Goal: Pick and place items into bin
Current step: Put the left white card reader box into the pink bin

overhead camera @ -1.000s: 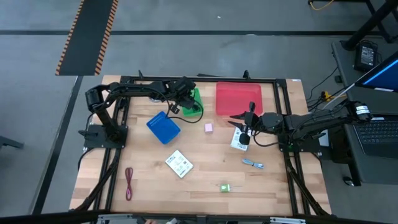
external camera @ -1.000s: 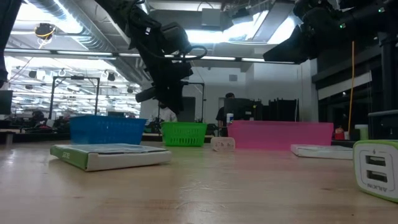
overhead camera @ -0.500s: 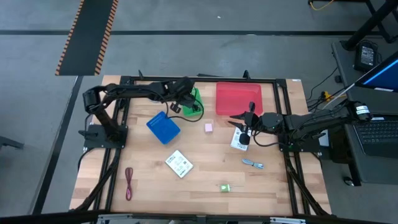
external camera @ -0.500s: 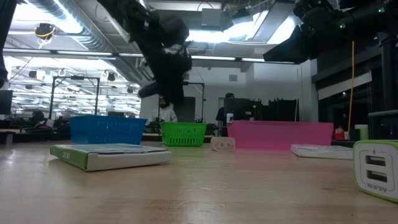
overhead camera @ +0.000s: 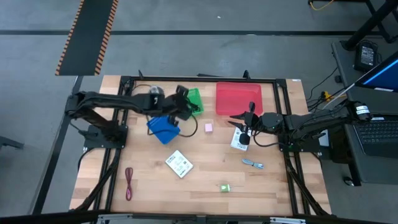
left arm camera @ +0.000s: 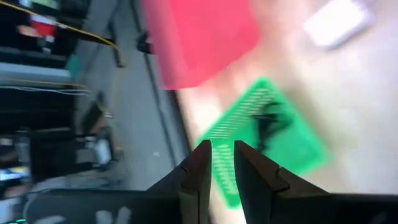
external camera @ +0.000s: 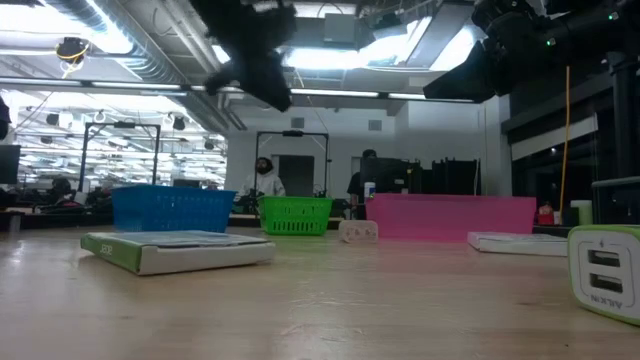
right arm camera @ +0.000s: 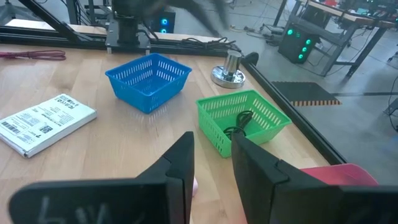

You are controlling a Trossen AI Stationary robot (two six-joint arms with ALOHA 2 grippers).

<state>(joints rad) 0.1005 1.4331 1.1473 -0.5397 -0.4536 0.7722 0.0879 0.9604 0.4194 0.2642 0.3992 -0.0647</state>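
Note:
My left gripper (overhead camera: 185, 111) hovers high between the blue basket (overhead camera: 163, 129) and the green basket (overhead camera: 195, 99). Its fingers (left arm camera: 198, 168) are a narrow gap apart with nothing between them. A black cable (right arm camera: 239, 121) lies in the green basket. My right gripper (overhead camera: 235, 121) waits open and empty above a white packet (overhead camera: 239, 142). On the table lie another white packet (overhead camera: 179, 163), a pink cube (overhead camera: 209, 127), a green block (overhead camera: 224, 186), a dark red cord (overhead camera: 129, 182) and a blue-silver piece (overhead camera: 252, 163).
A red bin (overhead camera: 238, 98) stands at the far edge, right of the green basket. A round silver metal object (right arm camera: 228, 68) stands near the table's far edge behind the blue basket. A black frame rail (overhead camera: 199, 79) runs around the table. A laptop desk (overhead camera: 373, 134) stands past the right edge.
My left gripper has risen from above the green basket and drawn back toward the table's left and near side, rolling as it went. It now stands high between the two baskets. The black cable stays in the green basket. My right arm has kept still.

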